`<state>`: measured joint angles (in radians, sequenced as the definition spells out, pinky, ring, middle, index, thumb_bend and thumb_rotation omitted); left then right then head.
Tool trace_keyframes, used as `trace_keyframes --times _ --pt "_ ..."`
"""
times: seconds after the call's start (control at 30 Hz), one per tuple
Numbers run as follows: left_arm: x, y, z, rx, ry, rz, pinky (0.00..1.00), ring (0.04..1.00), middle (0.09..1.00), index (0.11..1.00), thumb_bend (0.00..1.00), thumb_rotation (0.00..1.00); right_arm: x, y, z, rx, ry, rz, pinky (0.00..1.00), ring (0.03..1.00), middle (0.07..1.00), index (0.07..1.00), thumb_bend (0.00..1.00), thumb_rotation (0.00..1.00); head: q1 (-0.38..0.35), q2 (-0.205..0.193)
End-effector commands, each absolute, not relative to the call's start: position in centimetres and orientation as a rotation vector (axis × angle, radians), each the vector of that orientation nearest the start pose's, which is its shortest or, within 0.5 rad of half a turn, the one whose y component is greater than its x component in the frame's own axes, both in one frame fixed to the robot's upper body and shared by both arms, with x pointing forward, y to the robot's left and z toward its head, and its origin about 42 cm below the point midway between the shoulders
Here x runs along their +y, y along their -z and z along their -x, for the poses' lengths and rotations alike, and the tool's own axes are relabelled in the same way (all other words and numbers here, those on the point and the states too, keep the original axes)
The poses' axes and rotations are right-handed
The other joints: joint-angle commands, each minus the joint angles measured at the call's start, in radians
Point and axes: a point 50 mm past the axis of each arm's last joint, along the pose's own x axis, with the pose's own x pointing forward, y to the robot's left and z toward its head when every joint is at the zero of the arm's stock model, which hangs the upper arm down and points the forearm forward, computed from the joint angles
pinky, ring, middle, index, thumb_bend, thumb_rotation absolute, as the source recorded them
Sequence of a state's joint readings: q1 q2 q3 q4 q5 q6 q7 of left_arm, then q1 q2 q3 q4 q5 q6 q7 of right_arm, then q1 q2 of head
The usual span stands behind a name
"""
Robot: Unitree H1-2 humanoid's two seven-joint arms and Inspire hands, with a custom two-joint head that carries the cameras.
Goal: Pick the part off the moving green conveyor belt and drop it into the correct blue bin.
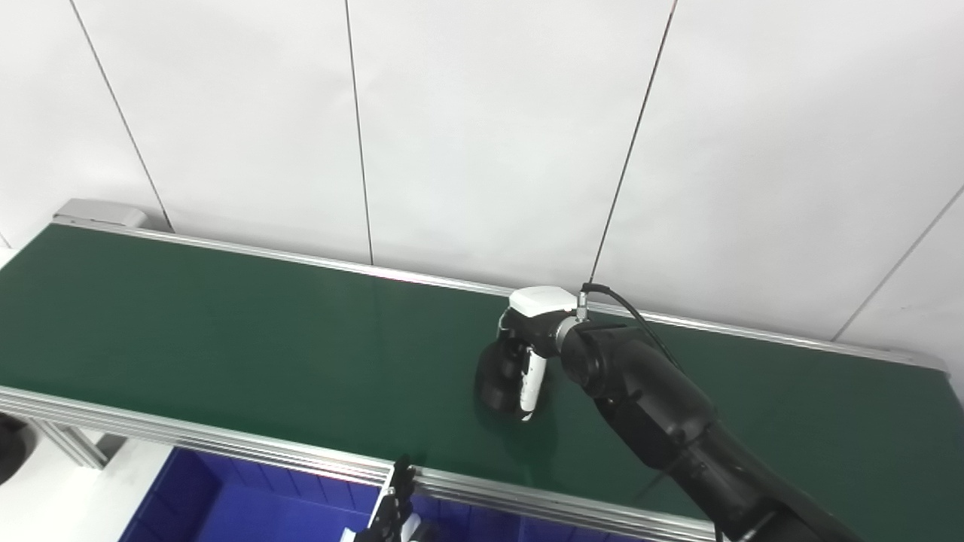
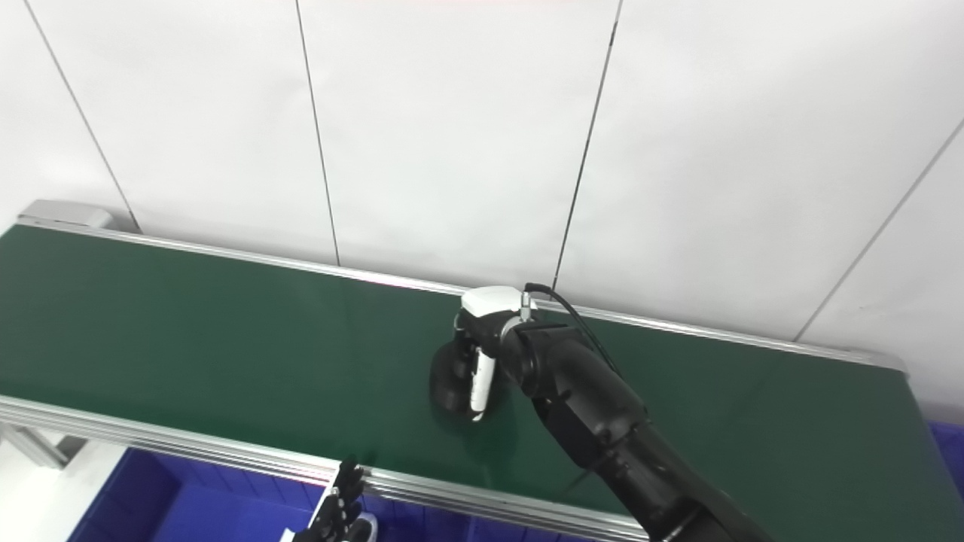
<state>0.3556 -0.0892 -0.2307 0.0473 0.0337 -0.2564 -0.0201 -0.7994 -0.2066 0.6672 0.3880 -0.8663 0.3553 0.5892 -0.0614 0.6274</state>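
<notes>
A dark round part (image 1: 493, 382) rests on the green conveyor belt (image 1: 226, 339), slightly right of its middle. My right hand (image 1: 527, 339) reaches in from the lower right and sits over it. Its white back faces up and its white thumb lies down the part's right side. The fingers curl around the part and are mostly hidden behind it. My left hand (image 1: 392, 510) barely shows at the bottom edge. Its fingers are straight and apart, holding nothing, just in front of the belt's near rail.
A blue bin (image 1: 226, 504) with ribbed walls sits below the belt's near aluminium rail (image 1: 188, 436) at the bottom left. A sliver of another blue bin (image 2: 950, 440) shows at the right edge. White wall panels stand right behind the far rail.
</notes>
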Motion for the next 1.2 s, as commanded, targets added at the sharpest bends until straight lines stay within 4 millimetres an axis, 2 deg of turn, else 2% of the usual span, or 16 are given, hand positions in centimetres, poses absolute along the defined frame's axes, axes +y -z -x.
trace_keyframes --times 0.0,0.1,0.17,0.27,0.37,0.5,0.57,0.7,0.83,0.87,0.9,0.93,1.03,1.17 --pt "12.6 -4.7 -16.1 0.057 0.159 0.140 1.00 1.000 1.000 1.000 0.63 0.75 -9.2 -25.1 -46.9 0.015 -0.644 1.519 0.41 0.500 0.528 0.464 0.52 0.00 -0.015 0.003" --pt "13.1 -4.8 -16.2 0.059 0.162 0.127 1.00 1.000 1.000 1.000 0.62 0.77 -9.8 -27.5 -45.7 -0.028 -0.645 1.535 0.49 0.583 0.498 0.478 0.53 0.00 -0.044 0.008" --pt "13.5 -4.8 -16.2 0.062 0.161 0.122 1.00 1.000 1.000 1.000 0.62 0.77 -10.2 -28.4 -44.8 -0.047 -0.650 1.545 0.50 0.589 0.496 0.480 0.53 0.00 -0.069 0.014" --pt "14.1 -4.8 -16.4 0.064 0.169 0.105 1.00 1.000 1.000 1.000 0.65 0.80 -10.9 -29.2 -43.4 -0.063 -0.658 1.558 0.47 0.556 0.532 0.458 0.52 0.00 -0.107 0.025" --pt "14.8 -5.0 -16.5 0.062 0.178 0.084 1.00 1.000 1.000 1.000 0.68 0.84 -11.8 -29.2 -41.7 -0.083 -0.669 1.593 0.38 0.483 0.497 0.485 0.53 0.00 -0.129 0.032" --pt "15.6 -5.2 -16.4 0.069 0.177 0.083 1.00 1.000 1.000 1.000 0.68 0.84 -12.7 -28.6 -39.3 -0.112 -0.699 1.621 0.30 0.397 0.440 0.512 0.53 0.00 -0.172 0.052" --pt "16.1 -5.5 -16.4 0.069 0.176 0.089 1.00 1.000 1.000 1.000 0.65 0.85 -13.2 -28.1 -38.1 -0.116 -0.724 1.623 0.28 0.369 0.420 0.513 0.53 0.00 -0.213 0.074" --pt "17.2 -6.2 -16.3 0.082 0.174 0.093 1.00 1.000 1.000 1.000 0.66 0.84 -14.2 -27.1 -35.0 -0.108 -0.776 1.639 0.29 0.379 0.425 0.518 0.52 0.00 -0.275 0.101" --pt "17.8 -7.1 -16.4 0.082 0.178 0.100 1.00 1.000 1.000 1.000 0.65 0.87 -15.4 -26.1 -32.4 -0.090 -0.813 1.657 0.31 0.375 0.463 0.557 0.51 0.00 -0.295 0.118" --pt "18.0 -7.3 -16.5 0.082 0.179 0.108 1.00 1.000 1.000 1.000 0.65 0.87 -15.7 -25.8 -31.5 -0.074 -0.815 1.658 0.31 0.375 0.464 0.557 0.51 0.00 -0.317 0.135" --pt "18.1 -7.5 -16.6 0.082 0.179 0.114 1.00 1.000 1.000 1.000 0.67 0.86 -16.0 -25.6 -30.8 -0.062 -0.816 1.659 0.30 0.395 0.494 0.517 0.51 0.00 -0.317 0.135" --pt "18.3 -7.7 -16.7 0.089 0.176 0.131 1.00 1.000 1.000 1.000 0.67 0.85 -16.5 -25.2 -29.8 -0.049 -0.810 1.659 0.29 0.401 0.505 0.504 0.52 0.00 -0.340 0.151" --pt "18.9 -8.4 -17.0 0.100 0.170 0.153 1.00 1.000 1.000 1.000 0.77 0.82 -17.5 -24.4 -27.6 -0.030 -0.803 1.646 0.28 0.370 0.468 0.549 0.51 0.00 -0.367 0.170" --pt "19.4 -9.1 -17.3 0.097 0.158 0.161 1.00 1.000 1.000 1.000 0.79 0.81 -19.0 -23.3 -25.2 -0.029 -0.785 1.583 0.27 0.362 0.467 0.552 0.51 0.00 -0.395 0.201"
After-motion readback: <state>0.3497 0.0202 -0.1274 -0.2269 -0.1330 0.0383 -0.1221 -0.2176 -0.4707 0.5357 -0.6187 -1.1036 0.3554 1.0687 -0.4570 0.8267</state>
